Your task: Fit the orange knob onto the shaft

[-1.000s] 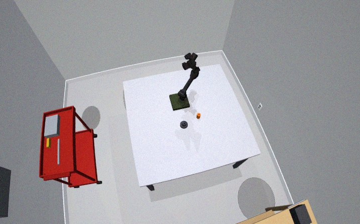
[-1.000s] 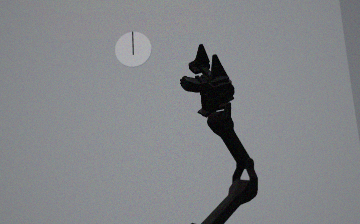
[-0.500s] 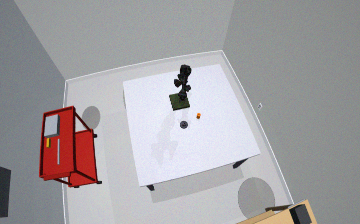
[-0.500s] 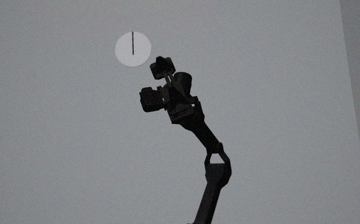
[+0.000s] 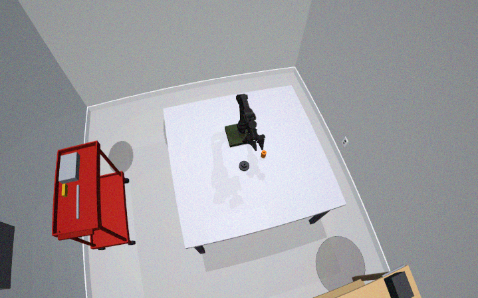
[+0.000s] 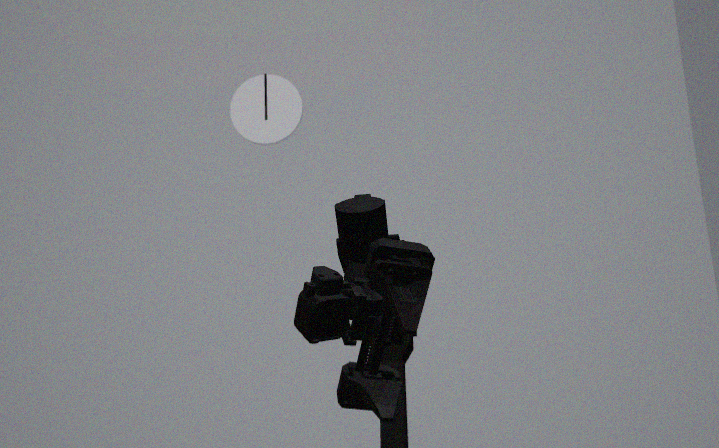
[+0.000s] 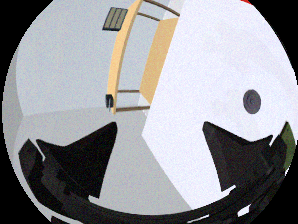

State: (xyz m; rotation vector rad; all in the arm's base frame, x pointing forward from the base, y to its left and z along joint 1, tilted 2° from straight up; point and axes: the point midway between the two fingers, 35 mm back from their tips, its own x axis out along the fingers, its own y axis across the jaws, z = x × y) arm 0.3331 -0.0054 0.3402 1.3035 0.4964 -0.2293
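Observation:
The orange knob [image 5: 263, 153] stands upright on the table in the top view, right of the round dark pedestal [image 5: 240, 167] [image 7: 252, 101] and a little farther back. The knob does not show in the wrist view. The shaft rises from the middle of the pedestal; its flat side cannot be made out. My gripper [image 5: 258, 149] [image 7: 161, 125] is open and empty. In the top view its fingertips appear just behind the knob, and its shadow falls well apart from it, so it is raised above the table. The exterior view shows dark arm parts, with no knob or pedestal.
The white table [image 5: 281, 192] [image 7: 210, 75] carries the arm's dark green base plate [image 5: 234, 138] [image 7: 289, 147], behind the pedestal. A red cart [image 5: 88, 207] stands on the floor to the left. A wooden bench [image 5: 366, 290] [image 7: 159, 50] is beyond the table's front right corner.

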